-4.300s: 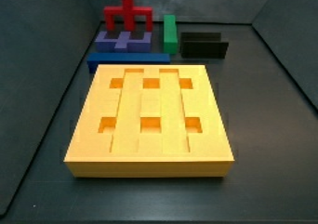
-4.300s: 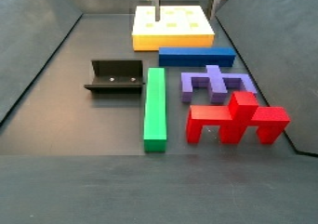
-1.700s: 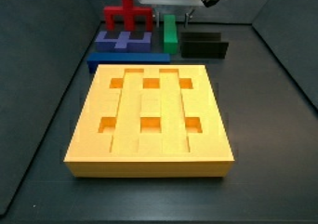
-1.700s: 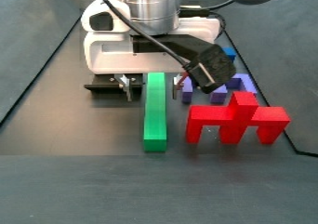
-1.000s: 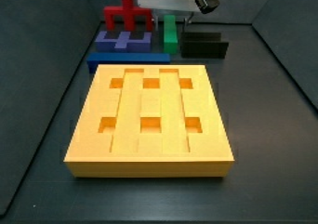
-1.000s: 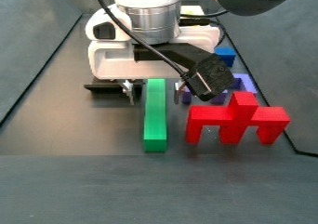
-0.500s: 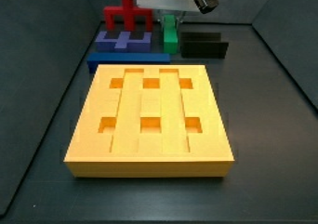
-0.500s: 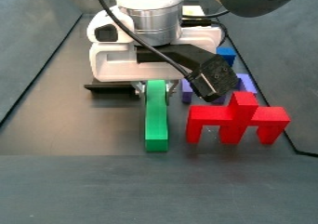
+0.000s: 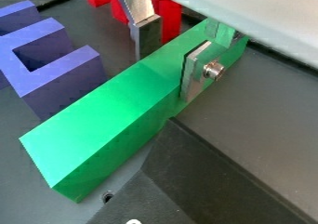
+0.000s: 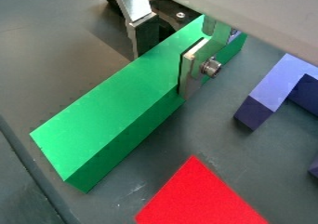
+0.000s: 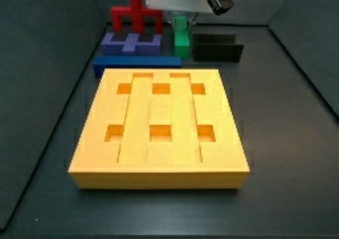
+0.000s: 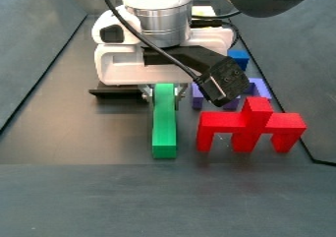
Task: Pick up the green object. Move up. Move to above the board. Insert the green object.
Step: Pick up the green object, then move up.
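Far back on the dark table [image 11: 284, 124], behind the board [image 11: 162, 124], closing the tool [image 9: 169, 46] across the narrow width of the green object [image 9: 118, 116], silver fingers [image 9: 199, 65] pressing both long sides, so keeping the bar level for lifting.

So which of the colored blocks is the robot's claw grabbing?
The long green bar. The gripper has a finger on each side of it; the red piece and purple piece lie beside it, untouched.

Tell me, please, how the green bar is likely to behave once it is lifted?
The green object looks solid and flat-sided, so it probably stays stiff and will not roll. The gripper clamps it near the middle, so it should stay balanced.
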Robot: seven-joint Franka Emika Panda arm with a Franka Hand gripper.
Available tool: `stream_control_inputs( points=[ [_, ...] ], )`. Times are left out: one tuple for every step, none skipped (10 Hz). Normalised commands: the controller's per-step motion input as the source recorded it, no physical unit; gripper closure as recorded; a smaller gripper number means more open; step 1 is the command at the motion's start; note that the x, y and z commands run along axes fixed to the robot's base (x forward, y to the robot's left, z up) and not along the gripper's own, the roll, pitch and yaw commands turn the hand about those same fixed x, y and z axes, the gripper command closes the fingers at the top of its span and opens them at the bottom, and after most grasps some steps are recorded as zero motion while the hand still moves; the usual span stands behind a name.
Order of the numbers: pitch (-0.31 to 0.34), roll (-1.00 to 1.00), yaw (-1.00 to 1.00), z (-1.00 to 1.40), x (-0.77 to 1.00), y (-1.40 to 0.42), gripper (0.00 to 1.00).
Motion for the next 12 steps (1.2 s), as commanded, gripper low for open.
stream_control_inputs(
  points=[
    [0.0,0.0,0.0,0.0,0.0,0.0,1.0],
    [0.0,0.0,0.0,0.0,0.0,0.0,1.0],
    [0.0,0.0,0.0,0.0,0.0,0.0,1.0],
    [0.0,0.0,0.0,0.0,0.0,0.0,1.0],
    [0.0,0.0,0.0,0.0,0.0,0.0,1.0],
    [0.0,0.0,0.0,0.0,0.0,0.0,1.0],
    [0.0,0.0,0.0,0.0,0.0,0.0,1.0],
    [0.0,0.0,0.0,0.0,0.0,0.0,1.0],
    [0.0,0.0,0.0,0.0,0.0,0.0,1.0],
    [0.0,0.0,0.0,0.0,0.0,0.0,1.0],
    [0.0,0.0,0.0,0.83,0.0,0.0,1.0],
    [-0.016,0.02,-0.06,0.86,0.01,0.08,1.0]
  ],
)
